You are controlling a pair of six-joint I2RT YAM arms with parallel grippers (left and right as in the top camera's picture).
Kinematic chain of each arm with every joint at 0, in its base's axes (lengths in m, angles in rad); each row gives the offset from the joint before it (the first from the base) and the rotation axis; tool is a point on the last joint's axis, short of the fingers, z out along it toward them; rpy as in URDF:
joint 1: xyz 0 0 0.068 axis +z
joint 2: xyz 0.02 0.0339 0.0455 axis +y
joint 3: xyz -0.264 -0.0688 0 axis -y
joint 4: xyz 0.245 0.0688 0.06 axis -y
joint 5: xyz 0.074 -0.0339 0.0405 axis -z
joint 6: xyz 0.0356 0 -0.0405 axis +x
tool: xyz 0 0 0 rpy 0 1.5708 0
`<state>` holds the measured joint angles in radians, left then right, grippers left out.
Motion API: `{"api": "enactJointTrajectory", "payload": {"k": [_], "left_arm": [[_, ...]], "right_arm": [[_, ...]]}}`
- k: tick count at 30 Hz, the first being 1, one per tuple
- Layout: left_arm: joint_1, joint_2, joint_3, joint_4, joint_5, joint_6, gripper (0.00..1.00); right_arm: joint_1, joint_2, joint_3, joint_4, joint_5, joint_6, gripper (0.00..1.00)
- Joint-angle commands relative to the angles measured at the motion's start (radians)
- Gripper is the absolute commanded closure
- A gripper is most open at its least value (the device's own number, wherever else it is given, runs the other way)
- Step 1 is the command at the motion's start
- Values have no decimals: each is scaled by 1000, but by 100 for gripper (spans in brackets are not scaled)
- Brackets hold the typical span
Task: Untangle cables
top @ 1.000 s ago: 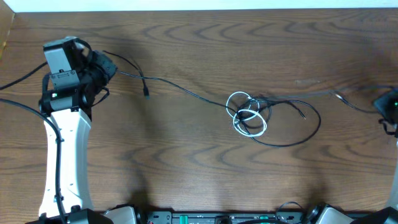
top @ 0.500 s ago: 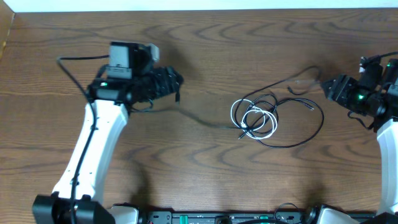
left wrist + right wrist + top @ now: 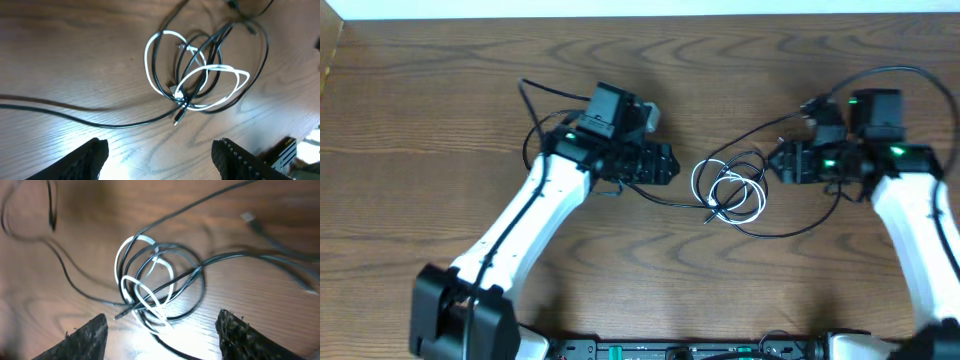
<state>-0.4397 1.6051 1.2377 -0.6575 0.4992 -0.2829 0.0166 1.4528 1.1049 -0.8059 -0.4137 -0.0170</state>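
The cables lie tangled mid-table: a white cable [image 3: 695, 185] coiled in loops, with a long black cable [image 3: 810, 222] threaded through them. The black cable trails left under my left arm and loops out to the right. My left gripper [image 3: 660, 162] hovers just left of the knot, open and empty. In the left wrist view the white cable [image 3: 147, 62], the black cable [image 3: 100, 123] and a small plug [image 3: 177, 119] lie ahead of the left gripper [image 3: 160, 165]. My right gripper [image 3: 782, 160] is open, just right of the knot. The right wrist view shows the white cable [image 3: 118, 265] and black cable [image 3: 235, 254] above the right gripper [image 3: 162, 340].
The wooden table [image 3: 440, 120] ends at a white back edge [image 3: 640, 8]. Thick black arm wires arch over each wrist, left [image 3: 535, 100] and right [image 3: 880, 72]. Both white forearms reach in from the front corners.
Both arms swung in from the table's sides to the knot. Both grippers went from shut to open. The black cable still runs into the coil and loops out to the right.
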Motion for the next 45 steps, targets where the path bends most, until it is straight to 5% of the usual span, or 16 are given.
{"api": "enactJointTrajectory", "payload": {"k": [1, 8, 12, 18, 21, 26, 35, 39, 42, 45], "left_arm": [[-47, 64, 11, 28, 6, 47, 28], [-87, 186, 11, 99, 6, 50, 28], [-87, 195, 10, 98, 6, 50, 28], [-87, 196, 10, 91, 6, 50, 29], [-87, 196, 10, 90, 5, 50, 28], [-87, 196, 10, 90, 5, 50, 28], [-87, 196, 10, 79, 5, 50, 28], [-87, 196, 10, 78, 5, 50, 29], [-87, 196, 10, 75, 5, 50, 29], [-87, 196, 10, 68, 5, 50, 29]], "right_arm": [[56, 101, -3, 15, 74, -44, 39], [115, 304, -3, 42, 70, -43, 58], [122, 341, -2, 27, 54, -40, 82], [119, 294, 18, 1, 53, -42, 60], [119, 250, 40, -25, 52, -43, 63], [119, 181, 42, -77, 52, -44, 82], [127, 186, -32, -89, 83, -44, 64], [127, 186, -77, 10, 83, -43, 64], [130, 186, -105, 83, 83, -43, 70], [130, 185, -104, 115, 83, -43, 96]]}}
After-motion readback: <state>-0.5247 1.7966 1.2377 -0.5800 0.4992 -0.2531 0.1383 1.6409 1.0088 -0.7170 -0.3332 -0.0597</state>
